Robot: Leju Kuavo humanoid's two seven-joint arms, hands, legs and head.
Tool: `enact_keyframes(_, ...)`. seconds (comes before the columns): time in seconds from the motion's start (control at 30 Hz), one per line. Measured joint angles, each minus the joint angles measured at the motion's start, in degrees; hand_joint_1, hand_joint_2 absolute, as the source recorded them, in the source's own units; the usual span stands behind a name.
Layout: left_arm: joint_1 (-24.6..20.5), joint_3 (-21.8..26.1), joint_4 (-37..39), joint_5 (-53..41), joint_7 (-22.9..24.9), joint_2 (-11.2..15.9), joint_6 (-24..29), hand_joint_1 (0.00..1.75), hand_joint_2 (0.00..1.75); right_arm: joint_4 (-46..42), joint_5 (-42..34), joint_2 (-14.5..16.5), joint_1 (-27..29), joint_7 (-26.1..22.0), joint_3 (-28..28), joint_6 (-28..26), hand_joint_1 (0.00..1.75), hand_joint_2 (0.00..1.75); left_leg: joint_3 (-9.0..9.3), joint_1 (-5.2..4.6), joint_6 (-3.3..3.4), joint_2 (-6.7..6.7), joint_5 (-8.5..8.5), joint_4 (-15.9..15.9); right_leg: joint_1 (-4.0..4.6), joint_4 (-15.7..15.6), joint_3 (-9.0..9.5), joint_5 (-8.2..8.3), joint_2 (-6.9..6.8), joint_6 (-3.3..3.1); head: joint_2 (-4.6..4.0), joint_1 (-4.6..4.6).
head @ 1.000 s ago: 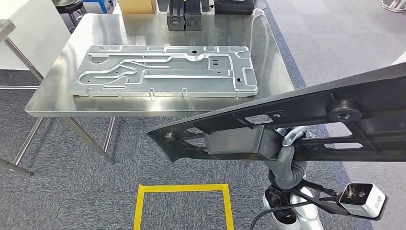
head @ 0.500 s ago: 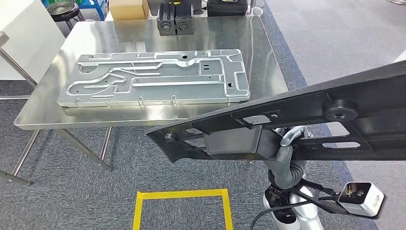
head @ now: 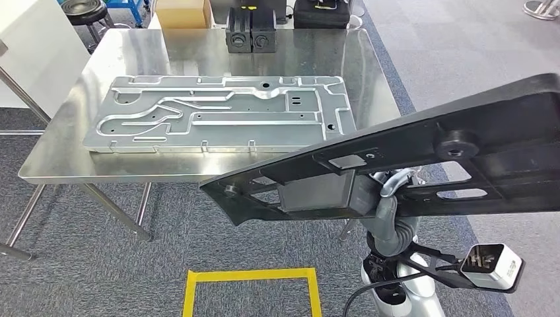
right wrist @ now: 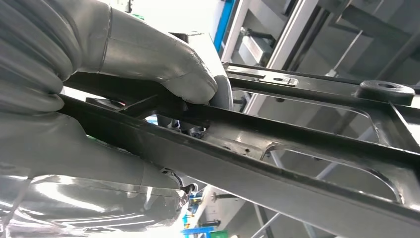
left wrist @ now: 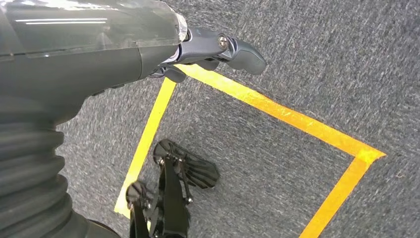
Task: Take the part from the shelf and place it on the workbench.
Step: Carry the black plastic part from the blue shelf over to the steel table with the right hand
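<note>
The right hand [head: 386,198] grips the long black part [head: 422,165], a flat frame-like panel with cut-outs and a round boss, which runs from the lower middle of the head view up to the right edge, tilted with its right end higher. In the right wrist view the thick grey thumb [right wrist: 163,69] presses on top of one of the part's black bars [right wrist: 277,163] and the rest of the hand lies under it, so the part is clamped between them. The part hangs in the air in front of the steel workbench [head: 59,162], apart from it and lower in the frame, its pointed left tip over the grey carpet just below the bench's near edge. Compared with half a second ago the whole head view has shifted: the workbench and the grey machined metal plate [head: 218,112] lying on it now sit a little further right and slightly lower in the frame, the two black blocks [head: 251,36] at the far edge with them, while the part keeps nearly the same place in the picture, its right end a touch higher. The yellow tape square [head: 251,287] on the floor lies at the bottom centre. In the left wrist view the left hand [left wrist: 208,49] hangs over the carpet and the yellow tape [left wrist: 277,111], holding nothing; its fingers are largely hidden behind the wrist cover, so I cannot tell whether they are spread or curled.
</note>
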Motion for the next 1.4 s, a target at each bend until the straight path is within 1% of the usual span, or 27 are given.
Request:
enact_keyframes(0.03, 0.0, 0.0, 0.0, 0.0, 0.0, 0.0, 0.0, 0.0, 1.75, 0.2, 0.0, 0.0, 0.0, 0.1, 0.0, 0.1, 1.75, 1.75, 0.39, -0.01, -0.05, -0.05, -0.29, 0.0, -0.03, -0.6, -0.42, 1.53, -0.01, -0.01, 0.0, 0.0)
enact_keyframes(0.07, 0.1, 0.0, 0.0, 0.0, 0.0, -0.1, 0.0, 0.0, 1.75, 0.4, -0.1, 0.0, 0.0, 0.2, 0.0, 0.1, 1.75, 1.75, 0.91, -0.01, -0.14, -0.1, -0.64, 0.0, -0.05, -3.5, 0.4, 4.08, -0.03, -0.13, 0.0, 0.0)
enact_keyframes(0.1, 0.1, 0.1, 0.0, 0.0, 0.0, -0.1, 0.0, 0.0, 1.75, 0.5, -0.2, 0.0, -0.1, 0.3, 0.0, 0.2, 1.75, 1.75, 1.42, -0.01, -0.28, -0.14, -1.02, 0.0, -0.05, -7.7, 1.88, 6.8, -0.11, -0.35, 0.0, 0.0)
enact_keyframes(0.17, 0.0, 0.2, 0.0, 0.0, 0.1, -0.2, 0.0, 0.0, 1.75, 0.8, -0.3, 0.0, -0.4, 0.5, 0.0, 0.5, 1.75, 1.75, 2.03, -0.2, -0.81, -0.21, -1.83, 0.1, 0.18, -14.4, 4.61, 9.68, -0.26, -0.96, 0.0, -0.01)
enact_keyframes(0.23, -0.1, 0.4, 0.0, 0.0, 0.0, -0.2, 0.0, 0.0, 1.75, 1.0, -0.5, 0.0, -0.7, 0.6, 0.0, 0.7, 1.75, 1.75, 2.2, -0.3, -1.44, -0.19, -2.33, -0.1, 0.49, -16.0, 5.32, 9.4, -0.21, -1.56, 0.0, -0.01)
enact_keyframes(0.3, -0.2, 0.6, 0.0, 0.0, 0.0, -0.2, 0.0, 0.0, 1.75, 1.1, -0.6, 0.0, -0.9, 0.7, 0.0, 0.7, 1.75, 1.75, 2.57, -0.27, -2.04, -0.09, -2.65, -0.1, 0.32, -16.4, 5.64, 9.32, -0.01, -2.16, 0.0, -0.01)
enact_keyframes(0.37, -0.3, 0.8, 0.0, 0.0, -0.1, -0.2, 0.0, 0.0, 1.75, 1.2, -0.6, 0.0, -1.1, 0.7, 0.0, 0.7, 1.75, 1.75, 1.71, -0.21, -2.59, -0.08, -4.13, 2.6, -0.04, -17.0, 6.37, 9.24, -0.01, -2.79, 0.0, -0.02)
enact_keyframes(0.4, -0.3, 0.9, 0.0, 0.0, -0.2, -0.3, -0.1, 0.0, 1.75, 1.3, -0.4, 0.0, -1.5, 0.8, 0.0, 0.5, 1.75, 1.75, 0.12, -0.06, -2.83, -0.11, -5.57, 5.8, -0.13, -17.2, 6.74, 9.1, -0.07, -3.0, 0.0, -0.02)
enact_keyframes(0.47, -0.3, 0.9, 0.0, 0.0, -0.2, -0.3, -0.3, 0.0, 1.75, 1.7, -0.1, 0.0, -2.4, 1.0, 0.0, -0.4, 1.75, 1.75, -4.56, 0.11, -3.24, -0.11, -8.44, 13.8, -0.15, -17.2, 7.17, 8.66, -0.08, -3.2, 0.0, -0.02)
enact_keyframes(0.5, -0.2, 1.0, 0.0, 0.0, -0.2, -0.4, -0.4, 0.0, 1.75, 2.1, 0.1, -0.1, -3.0, 1.3, -0.1, -1.0, 1.75, 1.75, -6.5, 0.17, -3.39, -0.1, -8.82, 16.5, -0.15, -17.2, 7.42, 8.42, -0.02, -3.19, 0.0, -0.02)
enact_keyframes(0.53, -0.2, 1.0, 0.0, 0.0, -0.3, -0.4, -0.5, 0.0, 1.75, 2.5, 0.3, -0.2, -3.8, 1.6, -0.1, -1.5, 1.75, 1.75, -7.41, 0.21, -3.46, -0.09, -7.93, 17.0, -0.16, -17.2, 7.72, 8.17, 0.05, -3.12, 0.0, -0.02)
enact_keyframes(0.57, -0.1, 1.0, 0.0, 0.0, -0.3, -0.5, -0.6, 0.0, 1.75, 2.9, 0.4, -0.3, -4.6, 1.9, -0.1, -2.0, 1.75, 1.75, -7.22, 0.25, -3.45, -0.09, -5.94, 15.2, -0.17, -17.2, 8.12, 7.9, 0.13, -3.02, 0.0, -0.02)
enact_keyframes(0.63, -0.1, 1.0, 0.0, 0.0, -0.3, -0.6, -0.8, 0.0, 1.75, 3.7, 0.8, -0.5, -6.8, 2.6, -0.4, -2.8, 1.75, 1.75, -4.51, 0.24, -3.22, -0.08, -0.77, 7.2, -0.11, -17.1, 9.04, 7.22, 0.23, -2.59, 0.0, -0.02)
enact_keyframes(0.7, -0.2, 1.1, 0.0, 0.0, -0.3, -0.7, -1.0, 0.0, 1.75, 4.7, 1.5, -0.8, -9.8, 3.7, -1.1, -3.6, 1.75, 1.75, -2.36, 0.06, -2.59, -0.1, 1.61, 1.6, 0.08, -17.0, 9.49, 6.61, 0.41, -1.94, 0.0, -0.02)
enact_keyframes(0.8, -0.5, 1.3, 0.0, 0.0, -0.4, -0.9, -1.5, 0.0, 1.75, 7.4, 2.2, -1.6, -15.9, 6.2, -2.6, -5.5, 1.75, 1.75, -2.07, -0.14, -1.38, -0.11, 1.42, 0.7, 0.01, -16.9, 9.48, 6.19, 0.5, -0.89, 0.0, -0.02)
enact_keyframes(0.87, -0.6, 1.3, 0.0, 0.0, -0.6, -1.0, -1.8, 0.0, 1.75, 10.2, 2.4, -2.6, -20.7, 7.6, -4.0, -7.1, 1.75, 1.75, -1.81, -0.09, -0.53, -0.09, 1.44, 0.3, -0.18, -14.7, 8.54, 5.02, 0.3, -0.25, 0.0, -0.01)
enact_keyframes(0.9, -0.7, 1.4, 0.0, 0.0, -0.6, -1.1, -1.9, 0.0, 1.75, 11.6, 2.4, -3.1, -22.8, 7.9, -4.7, -7.6, 1.75, 1.75, -1.65, -0.04, -0.18, -0.1, 1.43, 0.2, -0.24, -11.9, 7.09, 3.78, 0.18, -0.02, 0.0, -0.01)
enact_keyframes(0.97, -0.7, 1.4, 0.0, 0.0, -0.7, -1.2, -2.0, 0.0, 1.75, 14.4, 2.5, -4.0, -25.6, 8.2, -5.8, -8.6, 1.75, 1.75, -1.43, -0.17, 0.24, -0.17, 1.14, 0.2, -0.24, -4.1, 2.44, 1.07, 0.06, 0.22, 0.0, 0.0)
enact_keyframes(1.0, -0.7, 1.4, 0.0, 0.0, -0.7, -1.2, -2.1, 0.0, 1.75, 15.8, 2.7, -4.5, -26.6, 8.3, -6.1, -9.2, 1.75, 1.75, -1.23, -0.27, 0.34, -0.22, 0.93, 0.2, -0.23, -1.1, 0.26, 0.66, 0.06, 0.25, 0.0, 0.0)
enact_keyframes(1.03, -0.6, 1.4, 0.0, 0.0, -0.7, -1.3, -2.1, 0.0, 1.75, 17.6, 3.2, -5.0, -27.7, 8.5, -6.3, -10.2, 1.75, 1.75, -0.93, -0.38, 0.42, -0.29, 0.67, 0.2, -0.23, 0.0, -1.05, 1.42, 0.05, 0.18, 0.0, 0.0)
enact_keyframes(1.07, -0.6, 1.4, 0.0, 0.0, -0.7, -1.4, -2.1, 0.0, 1.75, 19.8, 4.1, -5.7, -29.0, 8.6, -6.6, -11.4, 1.75, 1.75, -0.53, -0.52, 0.47, -0.37, 0.37, 0.3, -0.18, -1.2, -1.27, 3.38, 0.05, -0.02, 0.0, 0.0)
enact_keyframes(1.13, -0.7, 1.5, 0.0, 0.0, -0.7, -1.6, -2.2, 0.0, 1.75, 24.9, 6.3, -7.3, -32.5, 8.7, -7.3, -14.4, 1.75, 1.75, 0.33, -0.8, 0.51, -0.54, -0.28, 0.3, 0.17, -8.6, 0.84, 8.86, 0.02, -0.94, 0.0, 0.0)
enact_keyframes(1.17, -0.7, 1.6, 0.0, 0.0, -0.7, -1.8, -2.2, 0.0, 1.75, 27.7, 7.4, -8.0, -34.5, 8.6, -7.6, -15.9, 1.75, 1.75, 0.57, -0.97, 0.41, -0.59, -0.57, 0.3, 0.45, -12.3, 2.13, 10.73, -0.06, -1.55, 0.0, 0.0)
enact_keyframes(1.2, -0.7, 1.7, 0.0, 0.0, -0.8, -2.0, -2.2, 0.0, 1.75, 30.4, 8.4, -8.6, -36.6, 8.6, -7.8, -17.2, 1.75, 1.75, 0.61, -0.99, 0.25, -0.62, -0.77, 0.3, 0.74, -14.8, 2.98, 11.69, -0.16, -2.0, 0.0, 0.0)
enact_keyframes(1.27, -0.8, 2.0, 0.0, 0.0, -0.8, -2.2, -2.2, 0.0, 1.75, 35.3, 10.5, -9.5, -40.4, 8.5, -8.2, -19.6, 1.75, 1.75, 0.57, -0.92, -0.31, -0.58, -1.05, 0.2, 1.13, -16.4, 3.5, 11.57, -0.21, -2.46, 0.0, 0.01)
enact_keyframes(1.33, -0.8, 2.4, 0.0, 0.0, -1.0, -2.2, -2.2, 0.0, 1.75, 39.8, 13.7, -10.1, -43.7, 8.7, -8.2, -22.7, 1.75, 1.75, 0.68, -0.95, -0.93, -0.47, -1.48, 0.3, 0.74, -17.3, 4.13, 11.51, -0.1, -2.55, 0.0, 0.01)
enact_keyframes(1.4, -0.9, 2.7, -0.1, -0.1, -1.1, -2.1, -2.2, 0.0, 1.75, 44.1, 17.0, -10.3, -47.2, 9.0, -7.8, -26.0, 1.75, 1.75, -0.88, -0.92, -1.55, -0.44, -3.1, 3.8, 0.2, -18.1, 5.14, 11.35, -0.17, -2.75, 0.0, -0.01)
